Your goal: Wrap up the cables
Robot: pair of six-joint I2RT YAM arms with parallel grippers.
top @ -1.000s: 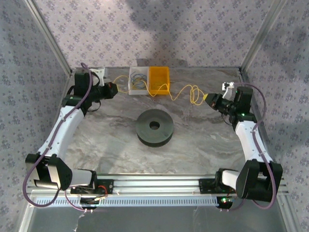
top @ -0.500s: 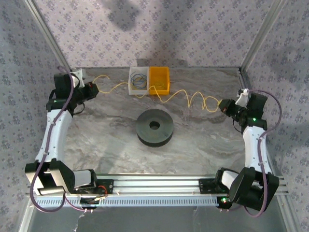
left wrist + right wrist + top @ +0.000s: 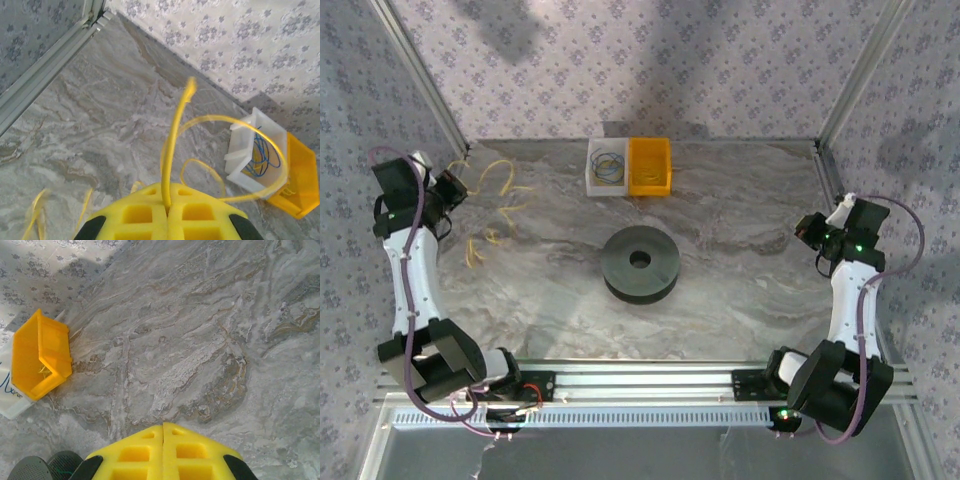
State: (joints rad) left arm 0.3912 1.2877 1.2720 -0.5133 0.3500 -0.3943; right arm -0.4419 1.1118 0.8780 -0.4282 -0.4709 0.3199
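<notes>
Left pincer (image 3: 167,210) clamps the thin kinked yellow wire (image 3: 175,135), which has slipped from the shut, empty right pincer (image 3: 163,440) and recoiled to the marble counter's (image 3: 720,300) left side, so it likely needs regrasping.

A round black spool (image 3: 620,270) lies flat in the middle of the gray marble table (image 3: 750,250). At the back, a white box (image 3: 591,172) and an orange box (image 3: 650,186) stand side by side, touching. A small coil of blue wire (image 3: 609,164) sits in the white box.
</notes>
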